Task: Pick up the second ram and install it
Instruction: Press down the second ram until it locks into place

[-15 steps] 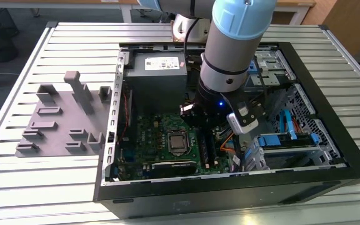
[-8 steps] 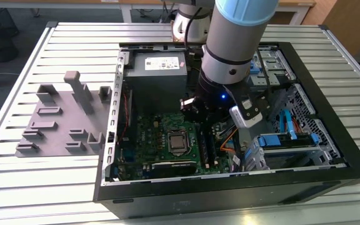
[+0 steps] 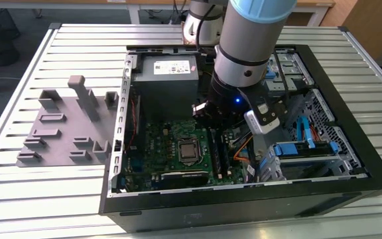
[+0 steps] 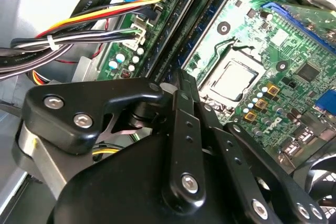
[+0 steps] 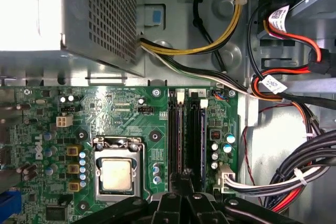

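The second ram (image 5: 181,135) is a thin blue-edged stick standing on edge in a long black slot of the green motherboard (image 3: 171,144). One end runs in under my fingertips. My gripper (image 5: 181,179) hangs right over that slot with its fingers drawn close together. In the second wrist view the gripper (image 4: 178,85) sits just above the slots, beside the processor socket (image 4: 231,80). In the exterior view the gripper (image 3: 208,122) is low inside the open computer case, under the arm. Another blue-edged stick (image 5: 203,135) stands in the neighbouring slot.
The grey power-supply box (image 3: 167,69) stands close behind the slots. Bundles of black, red and yellow cables (image 5: 294,177) crowd the slots' far side from the processor socket. A drive cage with blue tabs (image 3: 310,149) fills the exterior view's right of the case. A grey holder fixture (image 3: 65,124) lies on the slatted table.
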Robot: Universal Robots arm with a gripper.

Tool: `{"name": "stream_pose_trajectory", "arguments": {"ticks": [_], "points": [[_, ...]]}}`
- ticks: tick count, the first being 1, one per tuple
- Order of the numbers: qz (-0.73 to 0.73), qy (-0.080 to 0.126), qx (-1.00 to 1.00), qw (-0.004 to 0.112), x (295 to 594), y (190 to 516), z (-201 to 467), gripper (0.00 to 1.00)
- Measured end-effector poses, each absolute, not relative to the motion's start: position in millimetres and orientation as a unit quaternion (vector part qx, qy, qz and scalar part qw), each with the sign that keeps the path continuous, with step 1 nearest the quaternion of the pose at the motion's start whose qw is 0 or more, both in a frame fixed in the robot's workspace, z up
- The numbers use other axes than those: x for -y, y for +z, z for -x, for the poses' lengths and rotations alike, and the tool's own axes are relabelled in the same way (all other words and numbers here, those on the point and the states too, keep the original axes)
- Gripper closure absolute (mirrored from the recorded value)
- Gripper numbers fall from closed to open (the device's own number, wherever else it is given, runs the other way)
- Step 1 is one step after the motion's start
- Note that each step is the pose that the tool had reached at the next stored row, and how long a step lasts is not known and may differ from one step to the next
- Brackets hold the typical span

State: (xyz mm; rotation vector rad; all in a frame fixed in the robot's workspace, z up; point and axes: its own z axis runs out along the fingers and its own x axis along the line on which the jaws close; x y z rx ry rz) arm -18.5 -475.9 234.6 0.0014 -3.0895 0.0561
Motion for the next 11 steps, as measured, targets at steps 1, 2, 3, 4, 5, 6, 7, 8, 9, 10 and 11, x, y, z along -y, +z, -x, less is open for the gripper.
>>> {"name": "stream_pose_trajectory", "arguments": {"ticks": [1, 2, 3, 4, 5, 6, 7, 8, 9, 10, 11], "points": [[0.000, 0.018, 1.000, 0.026, 475.9, 234.7, 18.5, 0.87], [0.000, 0.018, 0.999, 0.026, 475.9, 234.6, 18.5, 0.89], [0.000, 0.018, 1.000, 0.026, 475.9, 234.3, 18.5, 0.89], [0.000, 0.018, 1.000, 0.026, 475.9, 233.5, 18.5, 0.89], [0.000, 0.018, 1.000, 0.026, 475.9, 232.4, 18.5, 0.89], [0.000, 0.017, 1.000, 0.026, 475.9, 231.3, 18.5, 0.89], [0.000, 0.016, 1.000, 0.026, 475.9, 230.1, 18.5, 0.89], [-0.001, 0.015, 1.000, 0.026, 475.9, 229.1, 18.5, 0.89], [-0.001, 0.015, 1.000, 0.026, 475.9, 228.2, 18.5, 0.89], [-0.001, 0.014, 1.000, 0.026, 475.9, 227.5, 18.5, 0.89], [-0.001, 0.014, 1.000, 0.026, 475.9, 226.8, 18.5, 0.89]]}}
